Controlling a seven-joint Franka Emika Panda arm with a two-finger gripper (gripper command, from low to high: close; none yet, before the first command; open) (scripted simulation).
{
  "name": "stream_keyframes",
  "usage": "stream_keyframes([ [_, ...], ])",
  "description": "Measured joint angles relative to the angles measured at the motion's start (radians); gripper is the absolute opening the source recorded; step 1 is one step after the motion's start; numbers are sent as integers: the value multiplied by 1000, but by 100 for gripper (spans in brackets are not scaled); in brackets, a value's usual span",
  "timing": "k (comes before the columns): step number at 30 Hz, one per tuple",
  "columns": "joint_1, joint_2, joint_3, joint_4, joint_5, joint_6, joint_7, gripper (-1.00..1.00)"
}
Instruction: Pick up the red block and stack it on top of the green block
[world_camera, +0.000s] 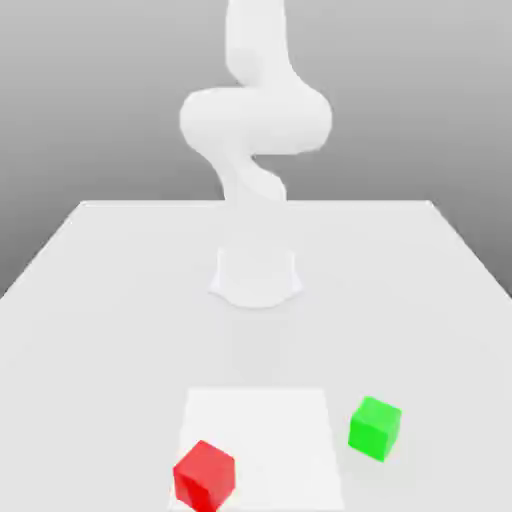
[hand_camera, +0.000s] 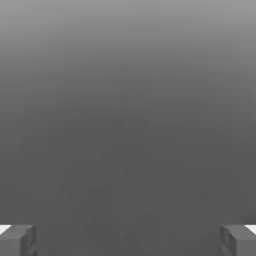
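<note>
The red block (world_camera: 204, 476) lies on the white table near its front edge, at the exterior view's left. The green block (world_camera: 375, 428) rests a little farther back, toward the exterior view's right, and a clear gap separates the two. In the hand view my gripper (hand_camera: 128, 240) is open, its two grey fingertips (hand_camera: 17, 240) set wide apart with nothing between them and plain grey background beyond. My white arm (world_camera: 255, 120) rises from its base (world_camera: 256, 275) at the middle of the table and runs up past the top of the exterior view.
A brighter white square patch (world_camera: 270, 420) marks the table (world_camera: 100, 300) between the base and the front edge; the red block sits on its front left corner. The green block stands just off the patch's right side.
</note>
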Motion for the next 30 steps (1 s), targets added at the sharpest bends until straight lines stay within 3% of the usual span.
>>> stream_keyframes([
  [16,-125,587,48,-92,-67,216,310,0],
  [29,-144,1053,28,-127,-32,453,438,0],
  [30,-142,1087,24,-122,-36,481,442,-100],
])
